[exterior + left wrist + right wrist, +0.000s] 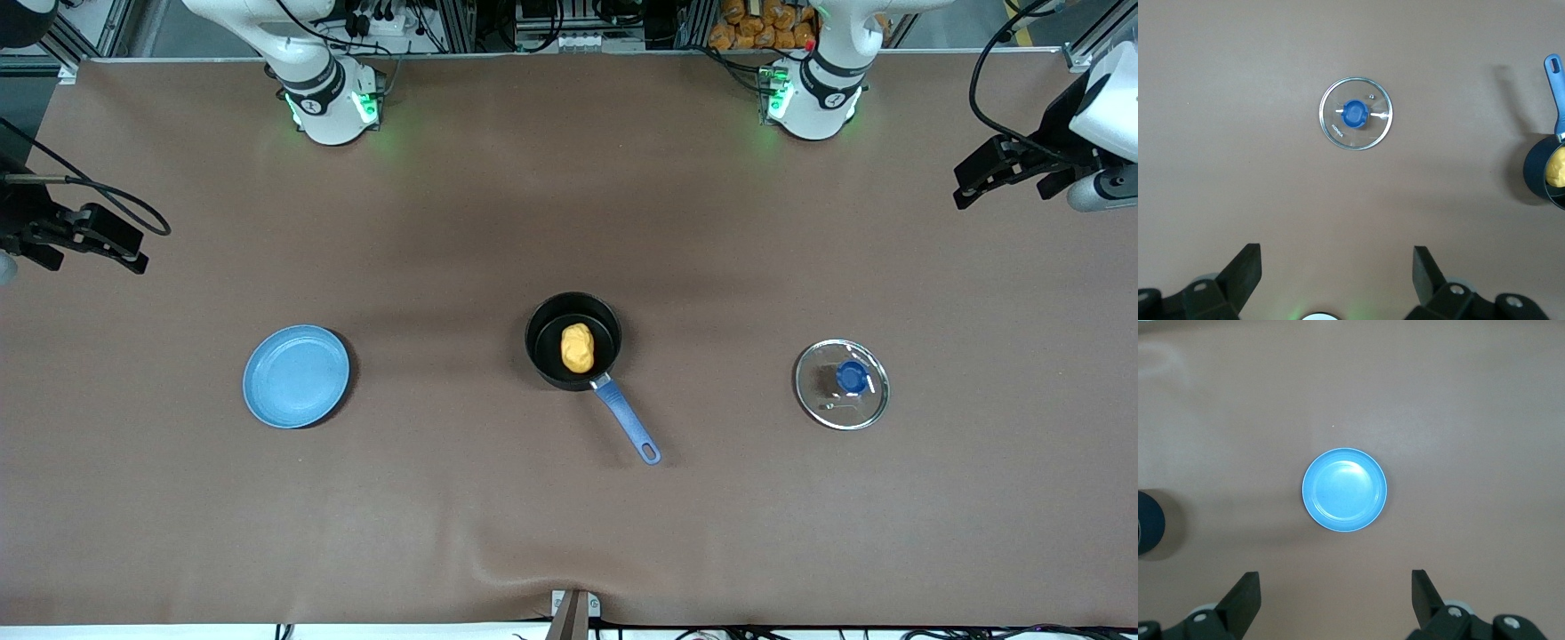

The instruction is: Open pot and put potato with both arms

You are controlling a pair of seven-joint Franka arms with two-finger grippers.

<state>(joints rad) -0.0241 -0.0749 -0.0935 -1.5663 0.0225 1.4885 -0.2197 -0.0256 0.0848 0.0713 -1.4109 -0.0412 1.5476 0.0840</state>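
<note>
The black pot (544, 336) stands open at the table's middle, its blue handle (628, 418) pointing toward the front camera. The yellow potato (577, 348) lies inside it. The glass lid (842, 384) with its blue knob lies flat on the table toward the left arm's end. My left gripper (973, 182) is open and empty, up at that end of the table; its wrist view shows the lid (1356, 115), the pot (1538, 167) and the potato (1556, 168). My right gripper (124, 249) is open and empty, up at the right arm's end.
A flat light-blue plate (296, 376) lies toward the right arm's end, level with the pot; it also shows in the right wrist view (1344, 489). The brown table cover has a wrinkle near the front edge (569, 569).
</note>
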